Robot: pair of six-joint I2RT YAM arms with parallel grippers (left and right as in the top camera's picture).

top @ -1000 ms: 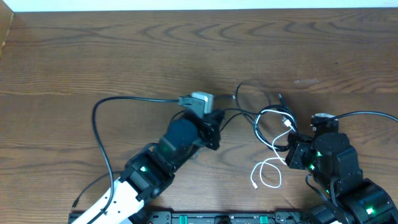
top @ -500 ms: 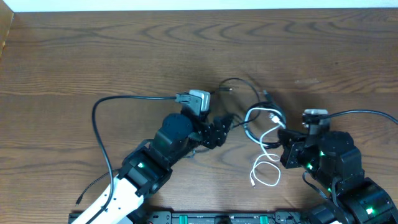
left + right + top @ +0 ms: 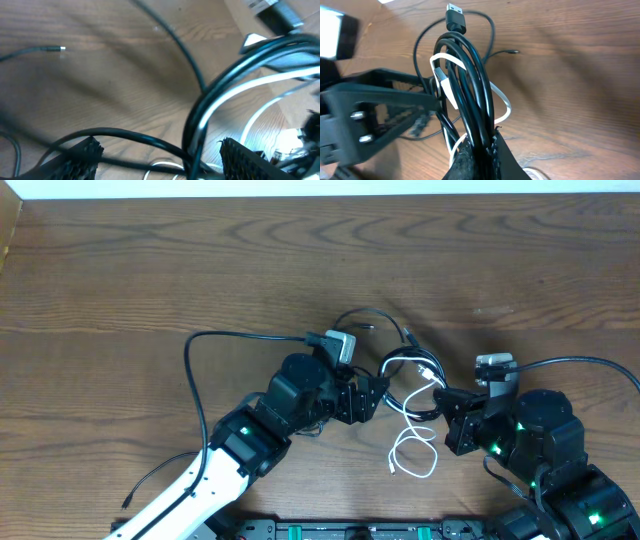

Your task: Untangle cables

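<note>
left hand: open. My two fingers stand wide apart. The left wrist view shows the bundle running between them, nearer one finger, with nothing pinched.
right hand: closed on the cables, with the black cords nipped between my fingertips and rising out of the grip.
cables: mid-counter, between my two hands. Black cords and a white one are looped together, and the bundle is off the wood where I hold it.
white cord: threaded through the black loops. In the overhead view its loose end hangs curled in the air toward the near edge.
USB plug: black shell with a metal tip, at the far end of the bundle from my right hand.
small plug: the end of a thin black cord, lying flat on the wood, apart from the bundle.
counter: brown wood grain.
writing: a white tag carries dark marks that are too blurred to read.
</note>
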